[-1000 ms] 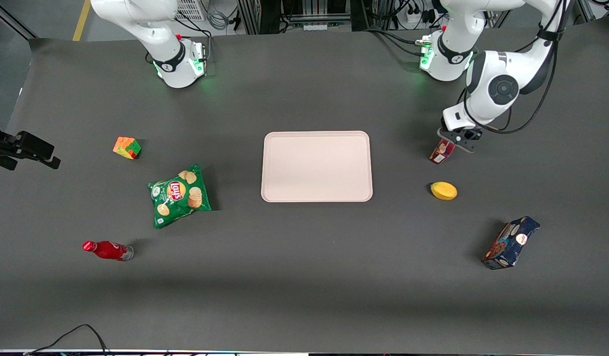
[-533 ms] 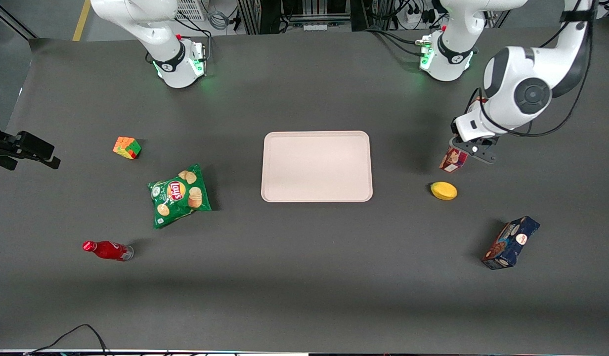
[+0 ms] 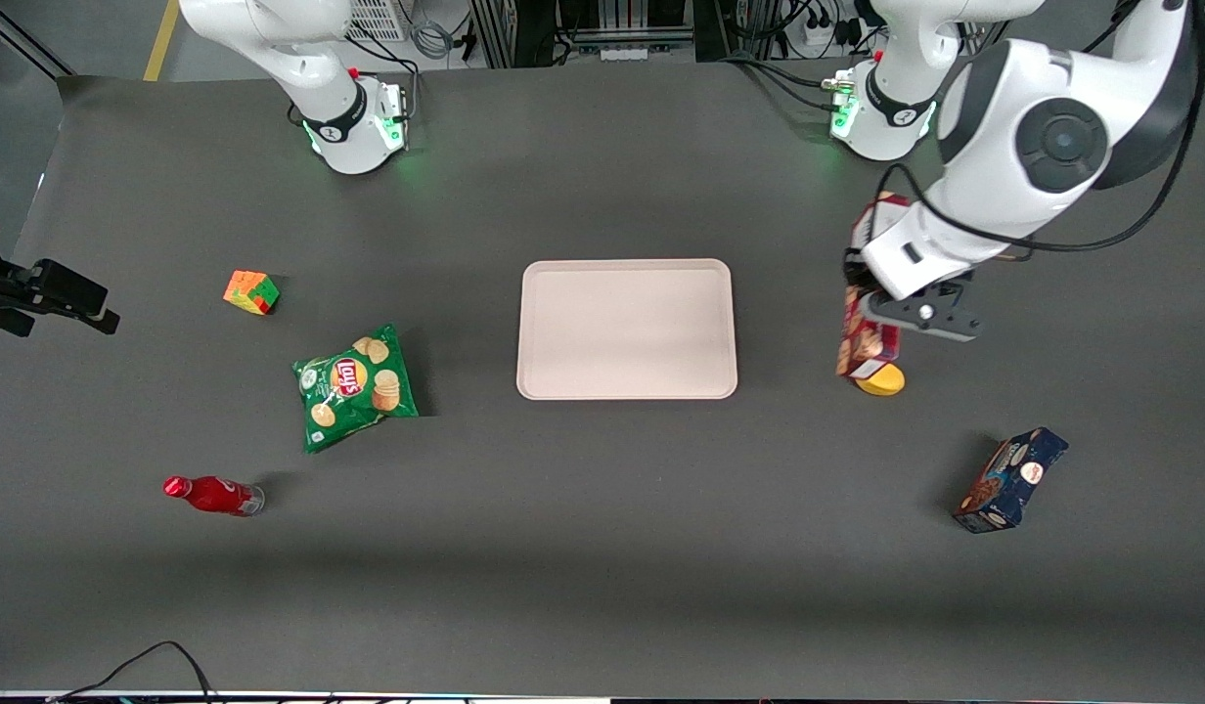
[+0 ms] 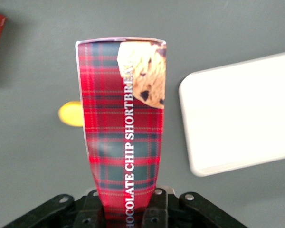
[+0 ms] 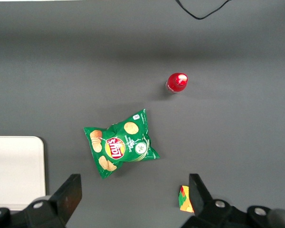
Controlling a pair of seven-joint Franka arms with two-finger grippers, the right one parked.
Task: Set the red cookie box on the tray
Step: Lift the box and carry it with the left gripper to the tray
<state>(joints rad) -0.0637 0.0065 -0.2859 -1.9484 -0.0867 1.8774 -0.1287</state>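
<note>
Held around its middle by jaws of the gripper (image 4: 128, 209) clamped on it, the red cookie box (image 4: 126, 133) hangs high above the bench — it could swing or slip before reaching the tray (image 3: 627, 328).

Robot lab: dark-matted table (image 3: 602, 587), equipment racks (image 3: 583, 24), cabling.

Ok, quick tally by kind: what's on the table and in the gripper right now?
Cookie boxes: 2, red cookie box in the left gripper, blue cookie box
Tray: 1
Chip bag: 1
Red bottle: 1
Puzzle cube: 1
Yellow object: 1
Total: 7
</note>
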